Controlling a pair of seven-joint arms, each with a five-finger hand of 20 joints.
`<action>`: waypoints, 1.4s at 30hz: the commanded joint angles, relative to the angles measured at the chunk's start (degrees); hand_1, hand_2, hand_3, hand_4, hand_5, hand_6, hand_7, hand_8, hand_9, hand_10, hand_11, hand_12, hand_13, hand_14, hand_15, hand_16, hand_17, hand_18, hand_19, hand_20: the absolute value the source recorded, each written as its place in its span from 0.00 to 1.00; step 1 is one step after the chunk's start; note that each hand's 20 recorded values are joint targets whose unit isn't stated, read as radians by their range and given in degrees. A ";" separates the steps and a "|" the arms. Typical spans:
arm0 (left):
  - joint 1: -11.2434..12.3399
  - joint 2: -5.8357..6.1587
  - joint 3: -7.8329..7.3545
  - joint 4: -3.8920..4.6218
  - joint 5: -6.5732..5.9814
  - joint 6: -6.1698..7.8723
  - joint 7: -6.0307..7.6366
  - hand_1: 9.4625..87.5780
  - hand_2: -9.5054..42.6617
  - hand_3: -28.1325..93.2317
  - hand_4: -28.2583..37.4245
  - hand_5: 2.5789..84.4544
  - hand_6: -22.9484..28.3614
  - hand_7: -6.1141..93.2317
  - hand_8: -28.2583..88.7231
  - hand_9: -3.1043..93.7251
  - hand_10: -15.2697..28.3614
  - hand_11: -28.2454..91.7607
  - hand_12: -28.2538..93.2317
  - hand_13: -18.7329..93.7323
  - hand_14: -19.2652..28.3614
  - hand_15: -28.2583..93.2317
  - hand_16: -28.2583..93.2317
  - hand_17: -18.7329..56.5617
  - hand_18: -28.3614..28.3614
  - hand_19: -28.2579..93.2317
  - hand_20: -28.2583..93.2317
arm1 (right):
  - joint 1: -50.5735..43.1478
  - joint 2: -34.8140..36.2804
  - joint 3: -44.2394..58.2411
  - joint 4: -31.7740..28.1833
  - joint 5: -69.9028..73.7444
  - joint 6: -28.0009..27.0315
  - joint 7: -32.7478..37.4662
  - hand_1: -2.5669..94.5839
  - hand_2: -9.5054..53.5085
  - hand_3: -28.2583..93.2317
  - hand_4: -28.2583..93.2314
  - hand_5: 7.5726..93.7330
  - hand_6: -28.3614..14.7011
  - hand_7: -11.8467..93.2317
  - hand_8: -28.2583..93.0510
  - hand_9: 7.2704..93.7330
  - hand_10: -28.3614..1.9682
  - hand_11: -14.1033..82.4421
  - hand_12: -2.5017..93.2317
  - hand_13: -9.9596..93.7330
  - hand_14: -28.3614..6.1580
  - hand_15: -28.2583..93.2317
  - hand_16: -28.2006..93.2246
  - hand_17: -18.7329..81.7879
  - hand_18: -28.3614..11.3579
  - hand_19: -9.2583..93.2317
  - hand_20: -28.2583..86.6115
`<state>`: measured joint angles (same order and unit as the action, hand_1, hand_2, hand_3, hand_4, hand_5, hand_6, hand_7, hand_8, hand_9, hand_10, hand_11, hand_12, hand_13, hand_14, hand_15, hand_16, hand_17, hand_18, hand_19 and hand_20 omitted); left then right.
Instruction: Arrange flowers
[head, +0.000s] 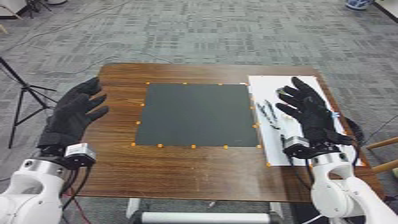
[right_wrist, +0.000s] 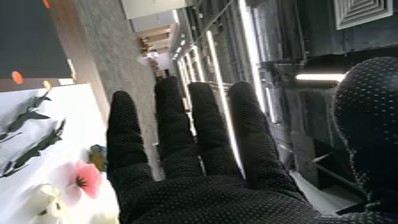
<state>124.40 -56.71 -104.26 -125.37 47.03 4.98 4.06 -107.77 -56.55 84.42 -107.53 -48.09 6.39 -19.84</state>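
The brown worktop (head: 195, 175) carries a dark mat (head: 197, 115), set in from its left and right edges and closer to the far edge than to the near one. Along the right edge of the worktop lies a long white sheet (head: 274, 150), running from close to the far right corner down towards the near right corner, just beside the mat. The right hand (head: 311, 112), gloved in black, is over the white sheet in the head view; its fingers are straight and spread apart, with the thumb standing well off from them. The left hand (head: 71, 115) is at the left edge of the worktop, about midway along, its fingers loosely extended and the thumb apart. On the white sheet lie dark leafy stems (right_wrist: 31, 150), towards the side nearer the mat. Also on the sheet are a pink flower (right_wrist: 87, 177), deeper pink at its middle, and a cream flower (right_wrist: 43, 200) close beside it. The right hand touches neither flower. Small orange markers (head: 194, 146) are spaced around the mat's border.
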 joint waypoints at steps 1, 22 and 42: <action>-0.38 -0.06 -0.31 0.12 -0.70 -0.08 -0.26 0.26 0.00 0.79 0.04 0.22 0.48 0.33 0.13 0.19 0.55 0.42 0.39 0.23 0.66 0.58 0.19 0.11 0.84 0.58 0.29 | -0.68 0.13 0.32 -0.80 0.05 0.98 -1.00 0.21 0.01 0.96 0.00 0.28 0.57 0.32 0.12 0.30 0.54 0.29 0.26 0.35 0.50 0.42 0.42 0.24 0.18 0.53 0.42; 6.80 -0.04 -5.70 -2.93 -0.34 0.98 -1.10 0.26 0.00 0.79 0.04 0.22 0.48 0.33 0.13 0.19 0.55 0.42 0.40 0.23 0.66 0.58 0.20 0.12 0.85 0.58 0.28 | 3.79 33.27 -7.90 -18.76 -70.90 -1.46 52.60 0.60 0.00 0.54 0.00 0.71 0.68 0.47 0.14 0.79 0.60 0.61 0.39 0.74 0.57 0.85 0.49 0.53 0.21 0.96 0.64; 8.01 -0.89 -6.55 -4.05 -0.34 1.35 -1.71 0.25 0.00 0.79 0.04 0.22 0.48 0.32 0.13 0.19 0.55 0.42 0.40 0.24 0.66 0.58 0.19 0.12 0.85 0.57 0.29 | 29.97 34.04 -34.40 -16.58 -76.18 -20.10 59.85 0.34 0.00 0.78 0.00 0.80 0.69 0.48 0.11 0.84 0.57 0.62 0.43 0.77 0.52 0.86 0.53 0.55 0.14 1.00 0.64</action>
<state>132.17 -57.25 -110.61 -128.87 46.89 5.79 2.72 -77.43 -24.56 44.92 -122.47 -125.84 -18.07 40.68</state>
